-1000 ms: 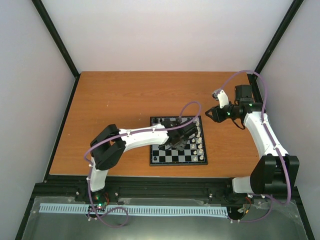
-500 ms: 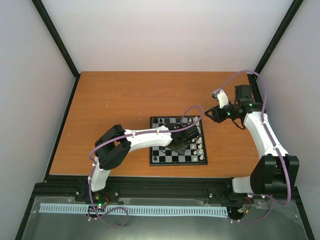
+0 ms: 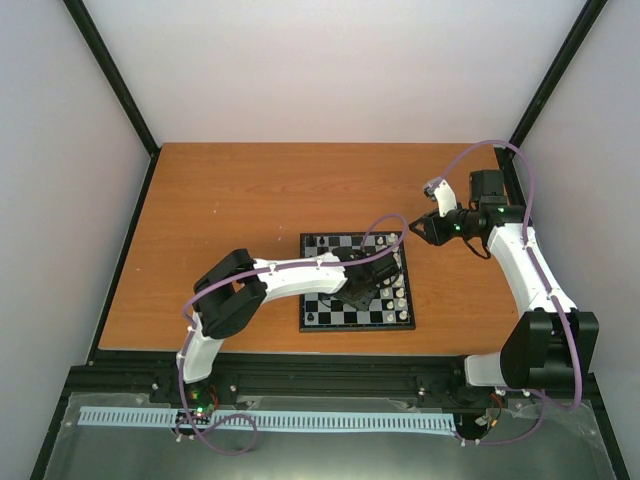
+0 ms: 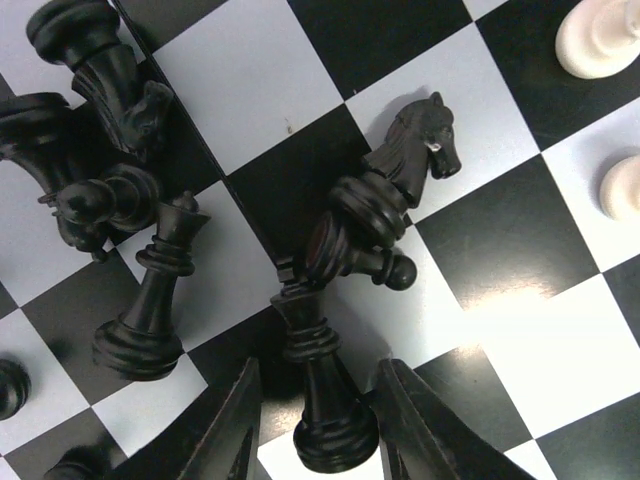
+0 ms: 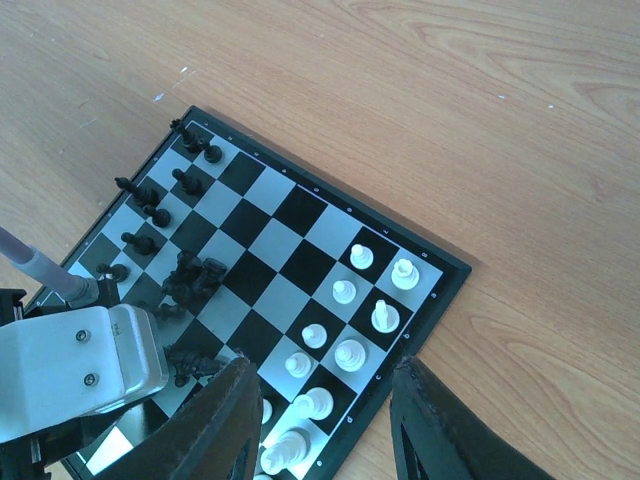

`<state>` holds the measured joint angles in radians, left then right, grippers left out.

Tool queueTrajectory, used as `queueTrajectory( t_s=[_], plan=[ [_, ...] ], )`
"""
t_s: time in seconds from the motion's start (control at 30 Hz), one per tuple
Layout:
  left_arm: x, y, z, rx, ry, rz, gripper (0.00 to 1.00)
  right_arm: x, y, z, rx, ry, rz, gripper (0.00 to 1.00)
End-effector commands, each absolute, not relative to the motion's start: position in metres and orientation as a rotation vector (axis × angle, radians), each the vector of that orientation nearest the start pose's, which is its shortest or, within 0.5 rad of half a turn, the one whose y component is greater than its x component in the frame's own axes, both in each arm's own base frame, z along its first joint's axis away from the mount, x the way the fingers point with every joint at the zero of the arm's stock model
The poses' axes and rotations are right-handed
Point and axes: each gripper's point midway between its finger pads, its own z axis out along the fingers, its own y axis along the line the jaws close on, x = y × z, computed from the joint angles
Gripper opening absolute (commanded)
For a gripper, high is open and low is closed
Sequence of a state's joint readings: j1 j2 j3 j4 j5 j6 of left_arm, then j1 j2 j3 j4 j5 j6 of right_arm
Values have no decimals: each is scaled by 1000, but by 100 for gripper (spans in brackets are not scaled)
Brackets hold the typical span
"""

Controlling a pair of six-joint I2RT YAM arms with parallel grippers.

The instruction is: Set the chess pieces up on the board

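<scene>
Chess pieces (image 4: 370, 210), tiny black plastic, heaped on checkered board (image 4: 250, 80); L gripper (image 4: 320, 368) narrowed astride toppled piece (image 4: 330, 425) at 6 o'clock, not pinching yet, so pickup near. R gripper (image 5: 322, 375) spread, empty.

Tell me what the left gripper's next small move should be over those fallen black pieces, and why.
Probably close the left gripper on the fallen black piece. Its jaws straddle that piece's base with slight gaps. The piece lies flat beside a toppled black knight, so it needs lifting upright.
</scene>
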<state>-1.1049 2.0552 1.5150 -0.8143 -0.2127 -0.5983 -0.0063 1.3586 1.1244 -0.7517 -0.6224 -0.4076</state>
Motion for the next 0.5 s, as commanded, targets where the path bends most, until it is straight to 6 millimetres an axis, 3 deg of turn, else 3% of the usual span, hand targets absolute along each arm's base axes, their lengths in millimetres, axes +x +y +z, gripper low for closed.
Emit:
queueTrajectory(
  t_s=[0.0,0.23,0.47],
  plan=[
    [220,-377,32,693,2787,-24,34,330,100,200,-723,2265,617,36],
    [221,-369,45,695,2768,-4,17,330,102,200,-724,2266,631,36],
    [227,-360,86,692,2653,-50,14,325,107,204,-737,2242,672,36]
  ],
)
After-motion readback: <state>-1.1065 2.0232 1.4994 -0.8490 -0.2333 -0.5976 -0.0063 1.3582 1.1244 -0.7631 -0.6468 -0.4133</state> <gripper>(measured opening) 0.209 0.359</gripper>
